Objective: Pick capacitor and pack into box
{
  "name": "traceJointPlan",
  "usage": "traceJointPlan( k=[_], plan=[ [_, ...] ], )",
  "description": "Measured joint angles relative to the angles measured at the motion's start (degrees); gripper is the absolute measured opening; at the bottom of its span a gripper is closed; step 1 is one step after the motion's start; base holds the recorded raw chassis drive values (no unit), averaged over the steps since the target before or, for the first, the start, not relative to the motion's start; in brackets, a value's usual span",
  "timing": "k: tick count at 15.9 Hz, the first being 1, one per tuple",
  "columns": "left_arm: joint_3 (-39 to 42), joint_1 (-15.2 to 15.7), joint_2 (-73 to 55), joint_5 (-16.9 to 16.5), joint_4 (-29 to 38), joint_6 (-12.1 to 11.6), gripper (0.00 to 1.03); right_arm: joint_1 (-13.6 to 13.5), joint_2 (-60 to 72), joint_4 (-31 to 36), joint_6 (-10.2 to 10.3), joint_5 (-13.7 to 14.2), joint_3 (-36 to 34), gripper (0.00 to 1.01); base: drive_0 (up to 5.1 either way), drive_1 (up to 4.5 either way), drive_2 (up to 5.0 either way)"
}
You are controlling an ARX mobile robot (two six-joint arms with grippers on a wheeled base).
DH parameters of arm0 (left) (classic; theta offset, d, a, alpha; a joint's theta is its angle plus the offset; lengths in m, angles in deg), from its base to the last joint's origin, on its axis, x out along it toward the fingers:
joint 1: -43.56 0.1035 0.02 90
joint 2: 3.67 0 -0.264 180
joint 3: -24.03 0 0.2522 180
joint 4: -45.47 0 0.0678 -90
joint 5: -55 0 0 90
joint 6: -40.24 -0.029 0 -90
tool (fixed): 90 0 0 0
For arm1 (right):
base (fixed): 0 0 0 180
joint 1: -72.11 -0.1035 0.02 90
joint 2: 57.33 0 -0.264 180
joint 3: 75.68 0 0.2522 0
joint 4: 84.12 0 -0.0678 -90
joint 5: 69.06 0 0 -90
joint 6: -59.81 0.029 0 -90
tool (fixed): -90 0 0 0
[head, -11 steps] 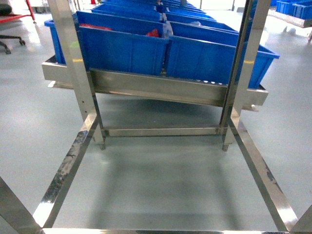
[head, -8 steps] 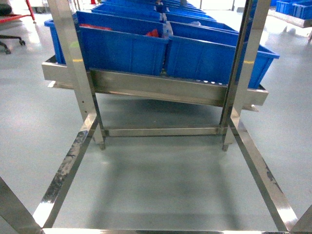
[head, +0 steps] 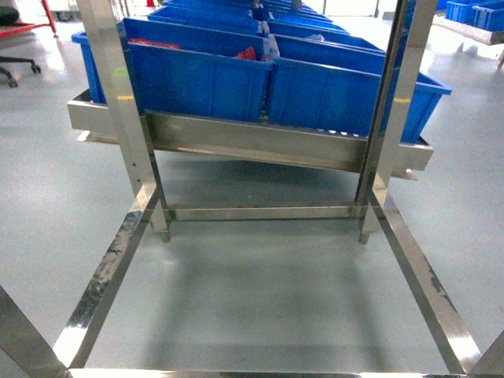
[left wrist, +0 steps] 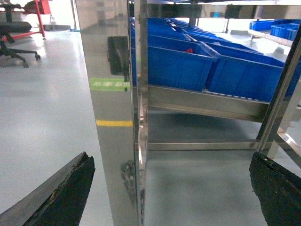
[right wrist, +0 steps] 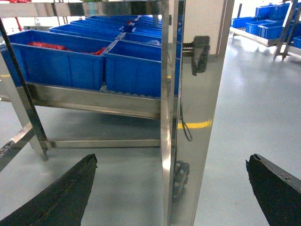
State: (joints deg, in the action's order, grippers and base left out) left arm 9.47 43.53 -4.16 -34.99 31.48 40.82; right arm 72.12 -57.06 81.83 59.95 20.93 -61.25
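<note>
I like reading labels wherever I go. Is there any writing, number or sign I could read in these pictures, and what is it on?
Nothing here can be read.
Green sticker on the steel post: light marks, too blurred to read.
Yellow strip lower on that post: plain, no text.
Blue bins: no labels visible.

A factory or warehouse floor: blue bins (head: 197, 79) on steel racking (head: 252, 146), painted concrete floor (head: 252, 291).

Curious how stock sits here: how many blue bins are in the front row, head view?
2. The left blue bin and the right blue bin sit side by side on the steel rack; more behind are partly hidden.
</note>
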Motion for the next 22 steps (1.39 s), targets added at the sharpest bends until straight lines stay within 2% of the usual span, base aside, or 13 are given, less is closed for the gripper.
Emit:
traceJointPlan(
  k=[22],
  plan=[
    [0.0,0.0,0.0,-0.04,-0.04,-0.59,0.98,0.0,0.0,0.0,0.02,0.04,0.0,0.98,0.0,0.0,0.0]
  ],
)
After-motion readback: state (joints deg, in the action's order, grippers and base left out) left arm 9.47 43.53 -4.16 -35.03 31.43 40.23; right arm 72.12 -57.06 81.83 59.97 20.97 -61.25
